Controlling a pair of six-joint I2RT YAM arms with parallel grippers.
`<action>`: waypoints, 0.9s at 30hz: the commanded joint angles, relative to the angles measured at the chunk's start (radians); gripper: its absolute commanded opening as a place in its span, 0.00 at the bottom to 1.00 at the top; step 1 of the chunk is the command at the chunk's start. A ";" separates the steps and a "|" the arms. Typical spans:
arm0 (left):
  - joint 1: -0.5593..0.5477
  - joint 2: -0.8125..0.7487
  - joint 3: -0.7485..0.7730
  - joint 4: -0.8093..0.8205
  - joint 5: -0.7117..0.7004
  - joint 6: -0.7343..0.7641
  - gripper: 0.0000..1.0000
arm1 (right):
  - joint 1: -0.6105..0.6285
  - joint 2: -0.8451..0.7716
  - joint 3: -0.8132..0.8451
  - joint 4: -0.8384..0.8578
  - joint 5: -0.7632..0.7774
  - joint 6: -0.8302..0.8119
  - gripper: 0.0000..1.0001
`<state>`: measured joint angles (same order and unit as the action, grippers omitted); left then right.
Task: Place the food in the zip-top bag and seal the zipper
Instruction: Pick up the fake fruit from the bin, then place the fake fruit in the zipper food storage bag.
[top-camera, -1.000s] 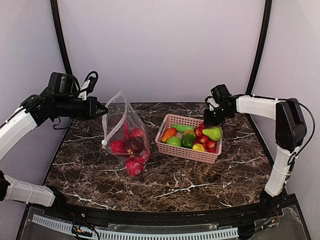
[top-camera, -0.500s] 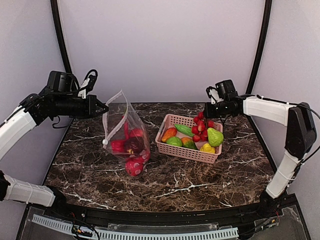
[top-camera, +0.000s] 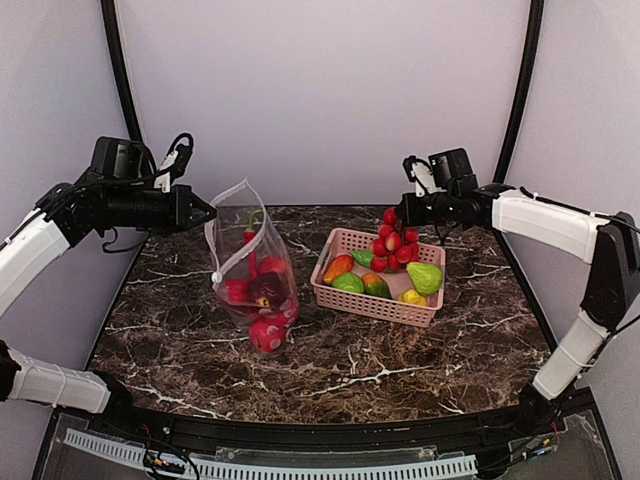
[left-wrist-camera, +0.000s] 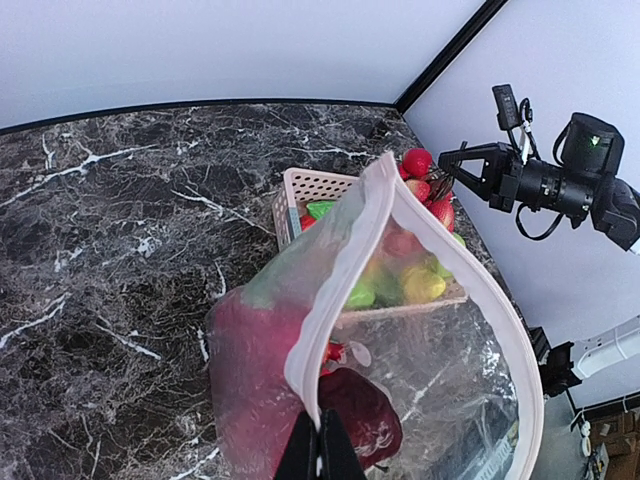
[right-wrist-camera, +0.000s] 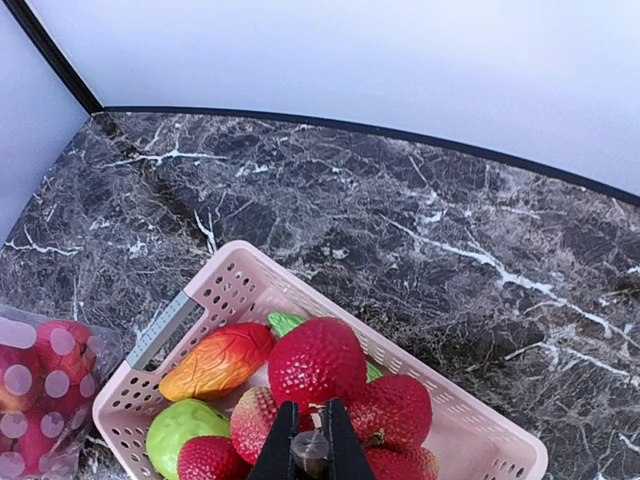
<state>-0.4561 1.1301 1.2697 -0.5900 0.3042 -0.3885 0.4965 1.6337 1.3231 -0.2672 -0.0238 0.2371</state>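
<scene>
Hanging from the right gripper (top-camera: 403, 211), whose jaws are pinched closed on its top, a bunch of glossy red plastic strawberries (top-camera: 392, 242) sits over the far side of the pink lattice plastic basket (top-camera: 372, 303). Whether its lowest berries touch the fruit below cannot be told. Inside the basket lie an orange-red toy mango (top-camera: 337, 268), a green pear-shaped fruit (top-camera: 425, 277), a round green fruit (top-camera: 348, 283) and a small yellow piece (top-camera: 412, 297). Just left of the basket, the clear floppy zip-top bag printed with whitish dots (top-camera: 250, 262) stands on the dark marble-patterned table (top-camera: 350, 365), its mouth gaping upward. Dark red toy fruits (top-camera: 265, 292) fill its bottom. The left gripper (left-wrist-camera: 320, 452), further left of the basket, is clamped tight on the pale pinkish-white zipper strip (left-wrist-camera: 345, 262) at the bag's rim, holding that edge up.
</scene>
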 joint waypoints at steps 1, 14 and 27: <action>0.007 0.018 0.123 -0.037 0.020 0.060 0.01 | 0.007 -0.081 0.050 0.059 0.016 -0.032 0.00; 0.005 0.121 0.185 -0.009 0.145 0.042 0.01 | 0.036 -0.298 0.062 0.028 -0.135 0.033 0.00; 0.001 0.102 0.044 0.106 0.216 -0.050 0.01 | 0.258 -0.369 0.089 0.223 -0.287 0.158 0.00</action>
<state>-0.4545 1.2652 1.3315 -0.5438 0.4858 -0.4164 0.6640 1.2602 1.3708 -0.1864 -0.2771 0.3447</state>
